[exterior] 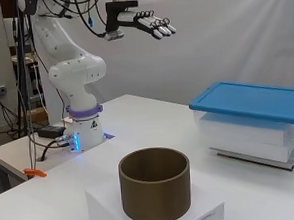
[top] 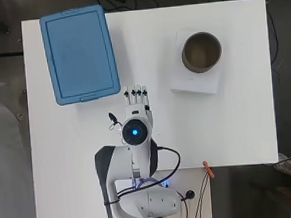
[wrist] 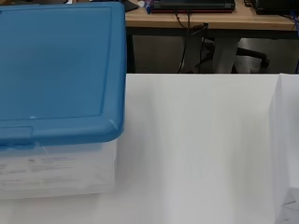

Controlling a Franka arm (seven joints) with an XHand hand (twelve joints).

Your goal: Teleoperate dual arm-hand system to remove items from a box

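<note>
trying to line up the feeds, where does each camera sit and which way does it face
Overhead: above the table looking straight down; shows the arm and open hand, blue-lidded box, brown cylinder.
Side: looks across the table; arm at left, hand raised, cylinder nearest.
Wrist: looks ahead of the hand at the box; no hand visible.
Shared: all three show the box, lid on.

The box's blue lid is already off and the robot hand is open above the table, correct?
Not quite: the side view shows the blue lid on the box, closed. The robot hand is open above the table.
</note>
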